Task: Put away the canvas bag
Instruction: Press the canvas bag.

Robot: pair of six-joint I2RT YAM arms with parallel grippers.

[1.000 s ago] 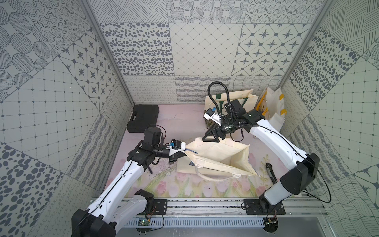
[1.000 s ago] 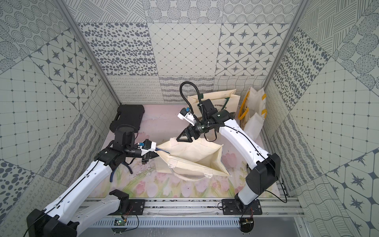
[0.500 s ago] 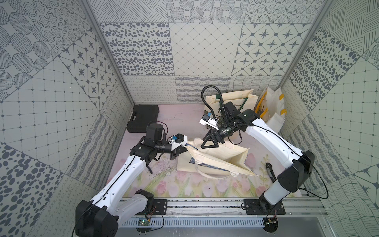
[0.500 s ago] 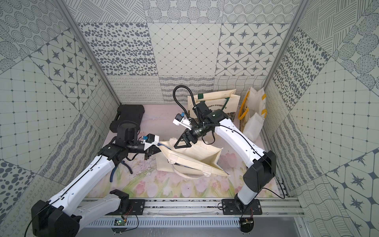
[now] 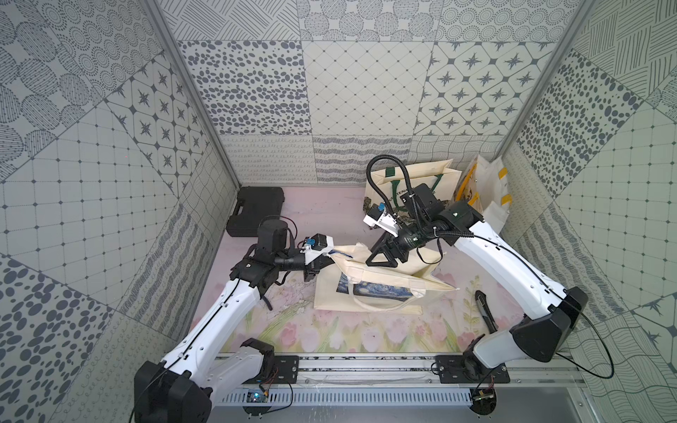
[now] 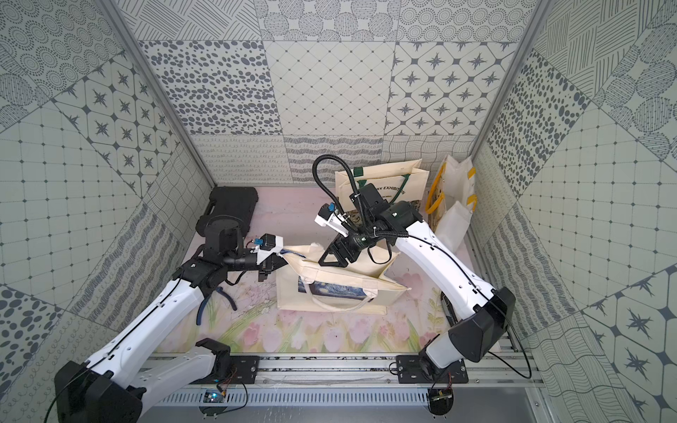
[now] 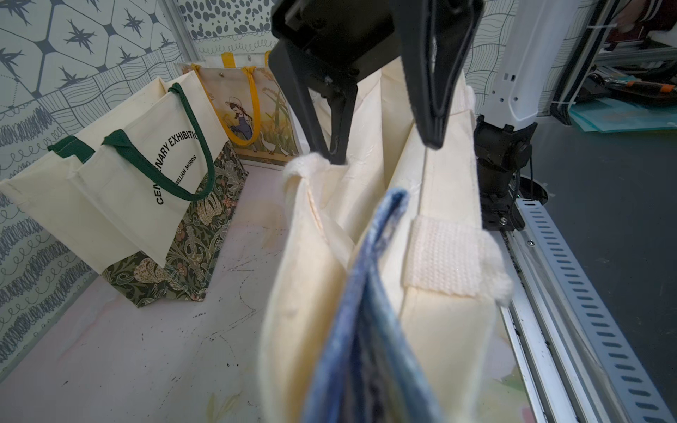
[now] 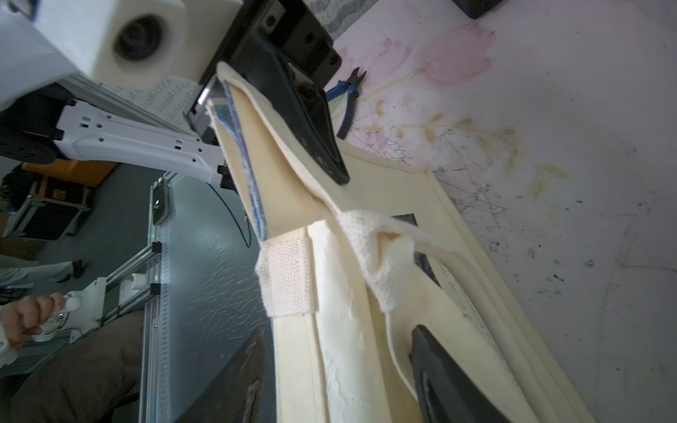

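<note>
Item: bag, lay on the surface mid-front, one end lifted clear; left jaws were clamped on a rim corner; right jaws stood apart, one either side of the opposite rim, beside a strap, not gripping. Step, as we judged it: second rim grasp. Done well, it needed a bite on one cloth layer only, strap left out, then both rims raised level towards the standing bags at back right
</note>
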